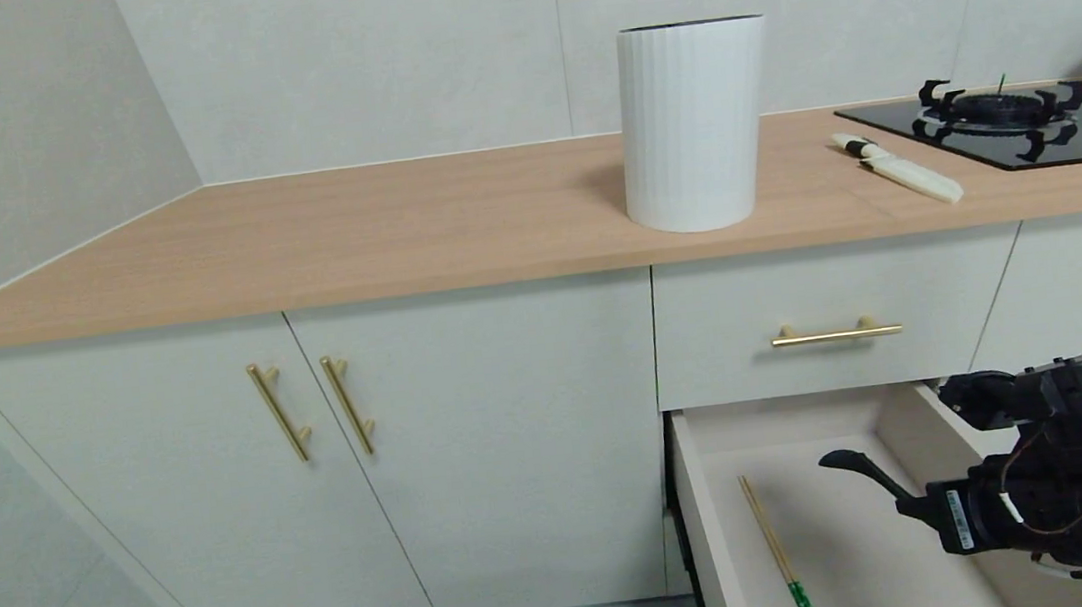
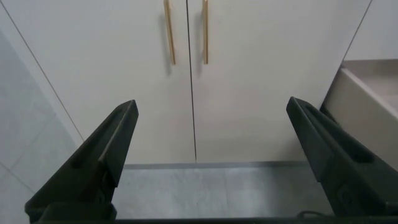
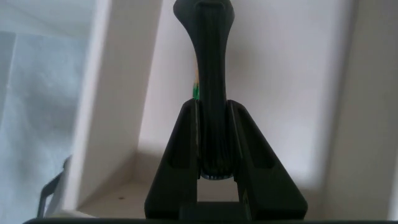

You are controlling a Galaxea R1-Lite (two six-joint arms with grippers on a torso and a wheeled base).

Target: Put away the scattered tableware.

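Observation:
My right gripper hangs over the open drawer at the lower right, shut on a black utensil whose curved end points left over the drawer. In the right wrist view that black utensil is pinched between the fingers of the gripper. Chopsticks with green ends lie along the drawer's left side; a green bit of them peeks beside the utensil. A white-handled knife lies on the wooden counter. My left gripper is open and holds nothing, low in front of the cabinet doors.
A tall white ribbed cylinder stands on the counter left of the knife. A black gas hob sits at the far right. A shut drawer with a gold handle is above the open one. Double doors with gold handles are at left.

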